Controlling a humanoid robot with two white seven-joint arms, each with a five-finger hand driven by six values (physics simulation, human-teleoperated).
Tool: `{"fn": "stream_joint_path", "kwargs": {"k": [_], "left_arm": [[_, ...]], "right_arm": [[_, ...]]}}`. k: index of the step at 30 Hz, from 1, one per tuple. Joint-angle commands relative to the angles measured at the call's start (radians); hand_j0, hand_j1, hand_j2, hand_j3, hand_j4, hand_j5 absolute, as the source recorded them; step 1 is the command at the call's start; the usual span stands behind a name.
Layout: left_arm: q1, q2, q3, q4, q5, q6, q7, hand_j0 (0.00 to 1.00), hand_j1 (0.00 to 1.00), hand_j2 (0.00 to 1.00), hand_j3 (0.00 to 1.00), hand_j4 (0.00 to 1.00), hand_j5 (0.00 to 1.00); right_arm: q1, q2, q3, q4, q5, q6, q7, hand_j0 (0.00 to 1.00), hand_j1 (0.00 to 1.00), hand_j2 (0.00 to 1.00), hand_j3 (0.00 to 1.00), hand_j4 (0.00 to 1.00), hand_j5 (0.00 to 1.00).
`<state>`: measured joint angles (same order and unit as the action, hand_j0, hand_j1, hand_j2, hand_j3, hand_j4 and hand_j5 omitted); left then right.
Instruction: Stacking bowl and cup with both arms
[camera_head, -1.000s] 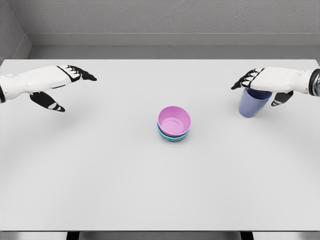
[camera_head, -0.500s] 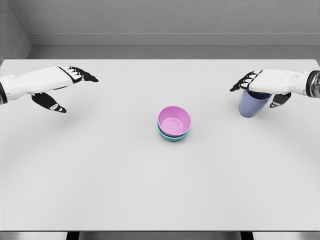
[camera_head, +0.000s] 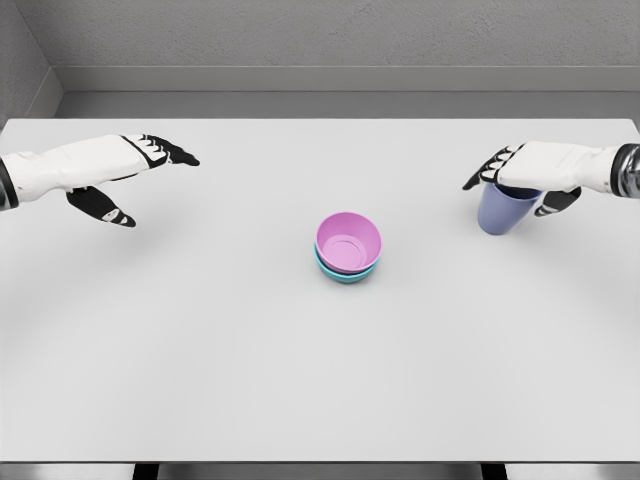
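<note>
The right hand (camera_head: 520, 175) cups loosely over the blue cup (camera_head: 506, 207) near the table's (camera_head: 200, 330) right edge; close squarely around its rim before lifting toward the stacked bowls (camera_head: 348, 246) mid-table. The left hand (camera_head: 115, 170) hovers open.

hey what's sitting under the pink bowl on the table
A teal bowl sits under the pink bowl, nested with it. Only the teal rim and part of its side show; its inside is covered.

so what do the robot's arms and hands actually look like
Both arms have smooth white shells. The left hand and right hand have white backs with black fingers and thumbs, with white segments at the knuckles. A dark grey band rings the right wrist. No cables show.
</note>
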<state>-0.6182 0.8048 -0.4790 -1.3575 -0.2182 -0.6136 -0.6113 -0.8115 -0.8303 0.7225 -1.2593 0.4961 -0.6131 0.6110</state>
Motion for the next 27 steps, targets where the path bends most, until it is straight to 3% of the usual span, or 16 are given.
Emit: {"fn": "stream_joint_path", "kwargs": {"k": [1,4,16,22,27], "left_arm": [[0.000,0.001,0.000,0.000,0.007,0.003,0.000,1.00,1.00,1.00,1.00,1.00,1.00],[0.000,0.001,0.000,0.000,0.007,0.003,0.000,1.00,1.00,1.00,1.00,1.00,1.00],[0.000,0.002,0.000,0.001,0.005,0.003,0.000,1.00,1.00,1.00,1.00,1.00,1.00],[0.000,0.002,0.000,0.000,0.005,0.003,0.000,1.00,1.00,1.00,1.00,1.00,1.00],[0.000,0.004,0.000,0.000,0.005,0.003,0.000,1.00,1.00,1.00,1.00,1.00,1.00]], "right_arm": [[0.000,0.000,0.000,0.000,-0.004,0.002,0.000,0.82,0.82,0.82,0.82,0.82,0.82],[0.000,-0.001,0.000,0.000,-0.004,0.002,0.000,0.81,0.81,0.81,0.81,0.81,0.81],[-0.002,0.000,0.003,0.000,-0.005,0.002,0.000,0.50,0.50,0.50,0.50,0.50,0.50],[-0.008,0.002,0.000,0.000,-0.008,0.002,0.000,0.42,0.42,0.42,0.42,0.42,0.42],[-0.018,0.002,-0.006,0.000,-0.017,0.002,0.000,0.42,0.42,0.42,0.42,0.42,0.42]]}}
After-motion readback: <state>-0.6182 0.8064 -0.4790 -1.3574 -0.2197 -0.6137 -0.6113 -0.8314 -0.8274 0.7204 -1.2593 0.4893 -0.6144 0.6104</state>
